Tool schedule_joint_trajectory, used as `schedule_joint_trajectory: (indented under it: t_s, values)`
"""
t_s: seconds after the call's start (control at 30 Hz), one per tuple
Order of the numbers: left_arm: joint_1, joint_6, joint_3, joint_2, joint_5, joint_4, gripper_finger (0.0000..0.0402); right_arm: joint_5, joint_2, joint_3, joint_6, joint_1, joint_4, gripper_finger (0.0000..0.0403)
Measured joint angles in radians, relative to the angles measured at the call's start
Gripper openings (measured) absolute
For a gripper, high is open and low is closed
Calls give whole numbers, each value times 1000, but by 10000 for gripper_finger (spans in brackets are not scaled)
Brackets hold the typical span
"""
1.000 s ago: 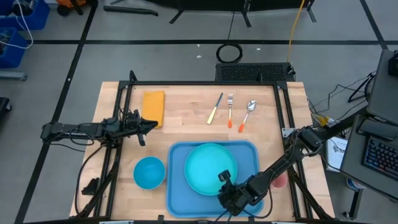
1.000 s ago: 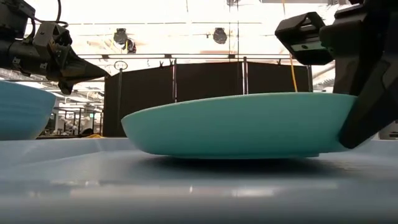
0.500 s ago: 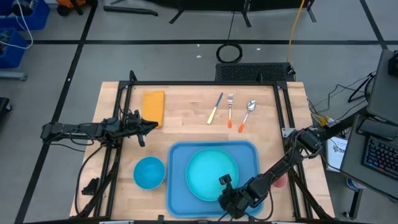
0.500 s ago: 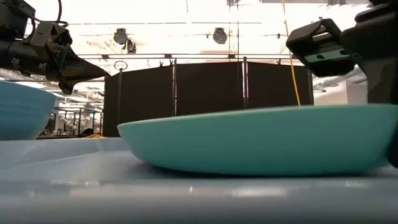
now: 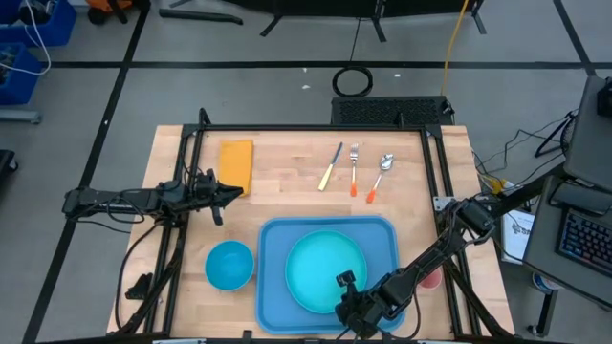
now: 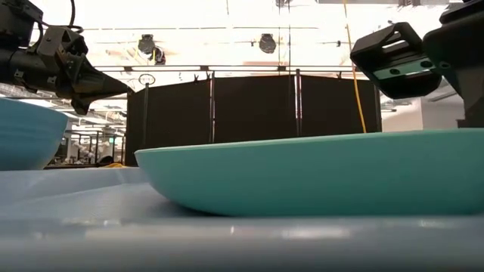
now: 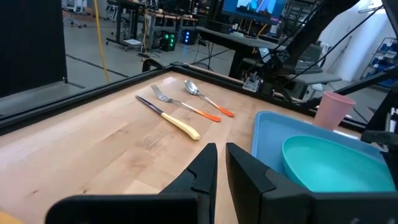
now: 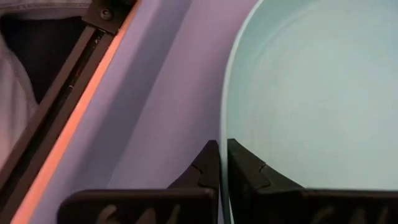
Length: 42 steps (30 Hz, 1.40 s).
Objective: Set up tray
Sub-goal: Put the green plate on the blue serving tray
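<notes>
The blue tray point(image 5: 273, 287) lies at the table's near middle, and the round turquoise plate point(image 5: 323, 270) sits inside it. My right gripper point(image 5: 344, 284) is at the plate's near right rim, shut on it. In the low view the plate point(image 6: 318, 177) fills the foreground over the tray floor point(image 6: 76, 219). My left gripper point(image 5: 229, 194) hangs still above the table's left side, holding nothing, with only a thin slit between its fingers point(image 7: 208, 163). My right gripper point(image 8: 222, 163) pinches the plate's rim point(image 8: 225, 134) between its two fingers, one inside the plate and one outside over the tray floor. The fingers slant down at it from the table's near right. The plate stays over the tray, close to level.
A blue bowl point(image 5: 229, 265) stands left of the tray. An orange-yellow napkin point(image 5: 236, 164) lies at the far left. A knife point(image 5: 331, 167), a fork point(image 5: 354, 170) and a spoon point(image 5: 380, 175) lie at the far middle. A pink cup point(image 5: 431, 279) stands right of the tray, behind my right arm.
My right gripper has drawn back toward the table's near edge, still shut on the plate's rim. The plate has slid with it toward the tray's near side and shows larger in the low view.
</notes>
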Motion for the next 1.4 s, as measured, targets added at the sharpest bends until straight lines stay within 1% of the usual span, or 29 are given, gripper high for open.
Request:
schedule_joint_trajectory:
  t_s: [0.03, 0.13, 0.23, 0.4, 0.5, 0.7, 0.8, 0.97, 1.17, 1.4]
  values:
    - [0, -3, 0, 0, 0, -1, 37, -15, 0, 0, 2, 0, 2, 0]
    - [0, -9, 0, 0, 1, -1, 37, -14, 0, 0, 3, 0, 3, 0]
    - [0, -9, 0, 0, 1, -1, 37, -44, 0, 0, 24, 0, 0, 0]
    - [0, -9, 0, 0, 1, -2, 37, -44, 0, 0, 20, 0, -1, 3]
    - [0, -9, 0, 0, 2, -2, 37, -47, 1, -1, 25, 0, -1, 19]
    - [0, -9, 0, 0, 2, -3, 37, -76, 5, -4, 41, 0, -5, 69]
    - [0, -9, 0, 0, 2, -3, 37, -72, 5, -4, 40, 0, -6, 85]
    - [0, -9, 0, 0, 2, -3, 37, -66, 5, -4, 36, -3, -6, 97]
    - [0, -9, 0, 0, 2, -3, 37, -12, -7, -5, 31, -3, -9, 100]
    - [0, -9, 0, 0, 2, -3, 37, 4, -26, -6, 30, -4, 1, 100]
